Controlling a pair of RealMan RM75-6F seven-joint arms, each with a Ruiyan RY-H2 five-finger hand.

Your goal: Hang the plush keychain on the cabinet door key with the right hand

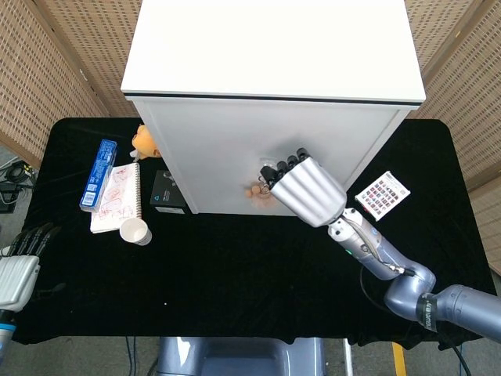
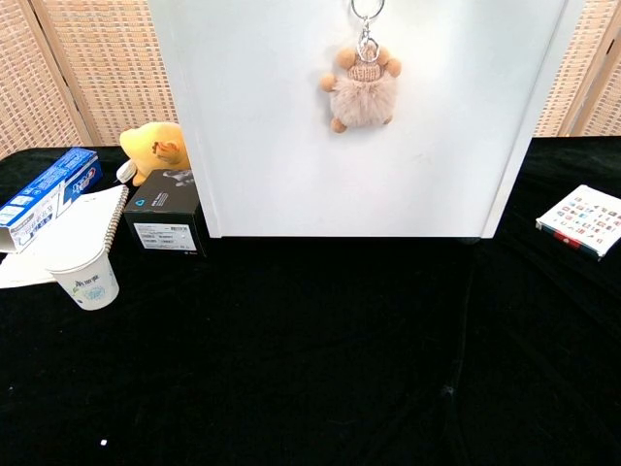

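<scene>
The plush keychain (image 2: 359, 87), a beige fuzzy ball with small pom-poms, hangs against the white cabinet door (image 2: 252, 146). Its metal ring (image 2: 367, 10) reaches the top edge of the chest view, and whatever carries it is out of frame. From the head view most of the plush (image 1: 254, 188) shows left of my right hand (image 1: 307, 190). That hand is back-up at the door with its fingertips (image 1: 282, 165) against the panel. I see no key, and any grip on the ring is hidden. My left hand (image 1: 19, 265) hovers at the table's left edge, fingers spread, holding nothing.
Left of the cabinet lie a blue toothpaste box (image 1: 99, 172), a notebook (image 1: 116, 197), a paper cup (image 1: 137, 231), a black box (image 1: 166, 193) and a yellow plush toy (image 2: 155, 148). A patterned card box (image 1: 382, 194) lies to the right. A black cloth (image 1: 235, 282) covers the table.
</scene>
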